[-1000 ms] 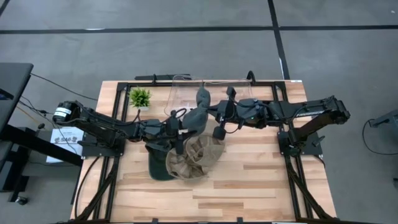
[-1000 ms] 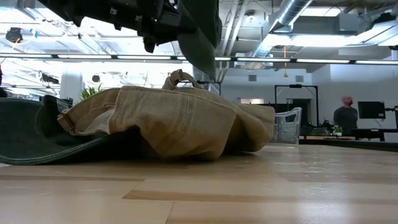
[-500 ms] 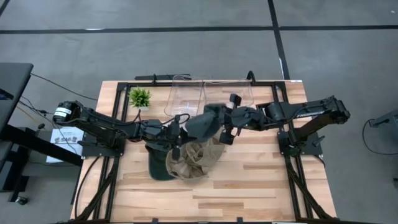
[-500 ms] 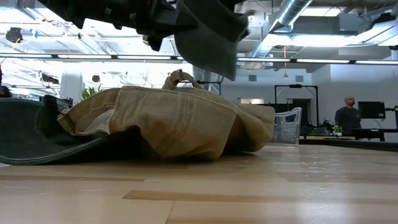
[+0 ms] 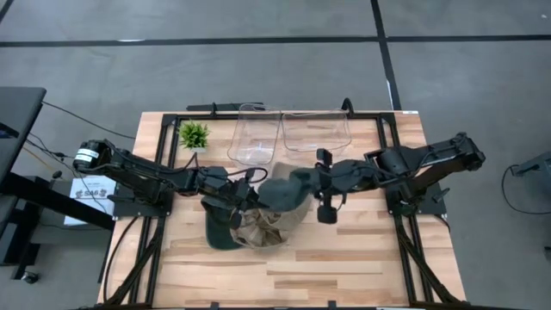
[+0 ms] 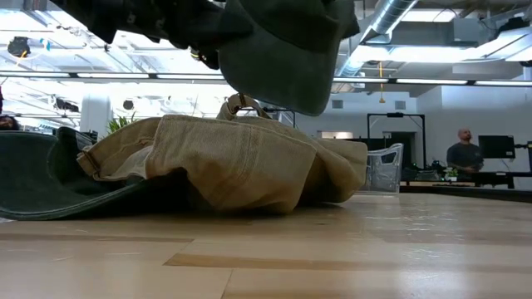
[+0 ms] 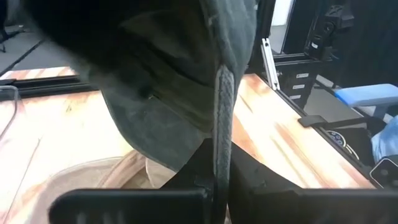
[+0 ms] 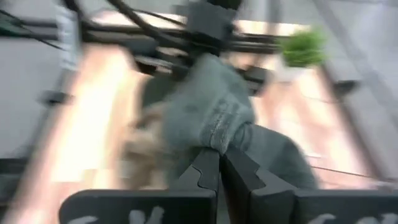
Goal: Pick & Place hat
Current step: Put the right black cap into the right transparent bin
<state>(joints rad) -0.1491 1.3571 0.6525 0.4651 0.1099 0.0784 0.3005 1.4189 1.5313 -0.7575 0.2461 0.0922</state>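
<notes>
Three hats: grey hat (image 5: 284, 187) aloft mid-bench, left tool (image 5: 251, 191) and right tool (image 5: 312, 183) both clenched on it; tan hat (image 5: 263, 224), dark green hat (image 5: 219, 228) beneath; two clear bins (image 5: 255, 138)

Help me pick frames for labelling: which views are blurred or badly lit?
Right wrist view: motion-smeared, the grey hat and plant soft. Low view: bright ceiling lights leave the raised hat dark. Left wrist view: cloth too close, dim. High view: sharp, evenly lit.
</notes>
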